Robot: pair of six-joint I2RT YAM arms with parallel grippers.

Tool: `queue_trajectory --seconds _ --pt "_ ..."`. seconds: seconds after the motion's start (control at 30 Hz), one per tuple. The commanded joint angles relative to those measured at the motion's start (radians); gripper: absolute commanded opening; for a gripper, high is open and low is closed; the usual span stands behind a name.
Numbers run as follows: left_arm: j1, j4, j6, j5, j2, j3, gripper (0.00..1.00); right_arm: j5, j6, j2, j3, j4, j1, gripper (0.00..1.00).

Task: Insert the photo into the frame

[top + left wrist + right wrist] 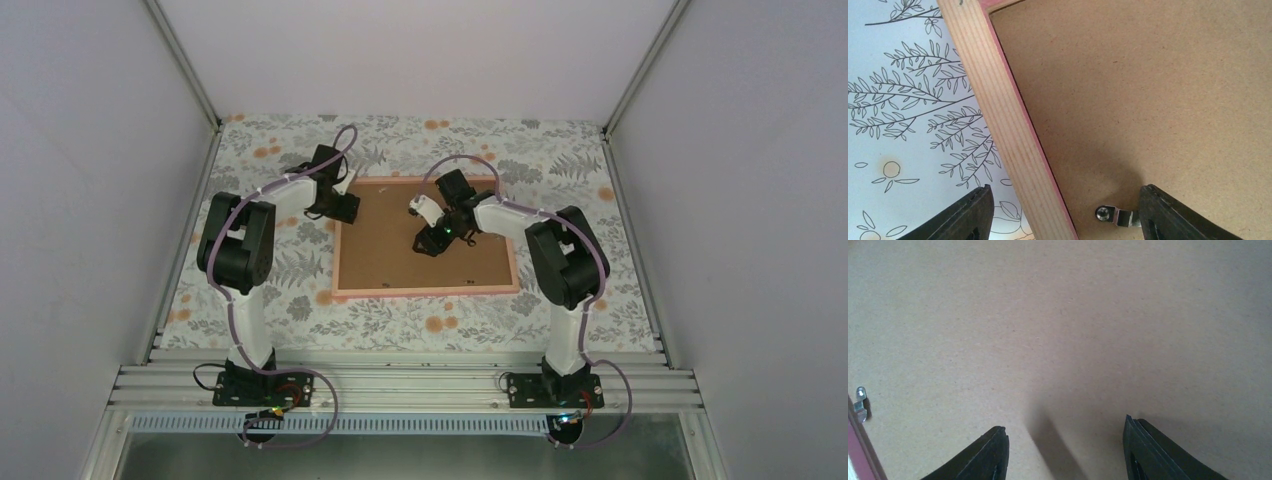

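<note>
The pink frame lies back side up on the flowered cloth, filled by a brown backing board. The photo is hidden from view. My left gripper is open at the frame's left edge near its far corner; in the left wrist view its jaws straddle the wooden frame edge and a small metal retaining clip on the board. My right gripper is open and empty just above the middle of the board.
The flowered tablecloth surrounds the frame. White walls enclose the left, right and back. Another metal clip sits at the frame's inner edge in the right wrist view. An aluminium rail runs along the near edge.
</note>
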Motion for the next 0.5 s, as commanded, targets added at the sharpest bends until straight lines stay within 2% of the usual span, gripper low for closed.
queue_trajectory --seconds 0.0,0.47 --pt "0.016 -0.079 0.061 -0.059 0.023 -0.037 0.7 -0.029 -0.011 0.055 -0.031 -0.023 0.012 0.56" --pt "0.047 -0.142 0.189 -0.113 0.035 -0.019 0.5 -0.02 0.042 0.1 -0.085 -0.003 -0.006 0.54"
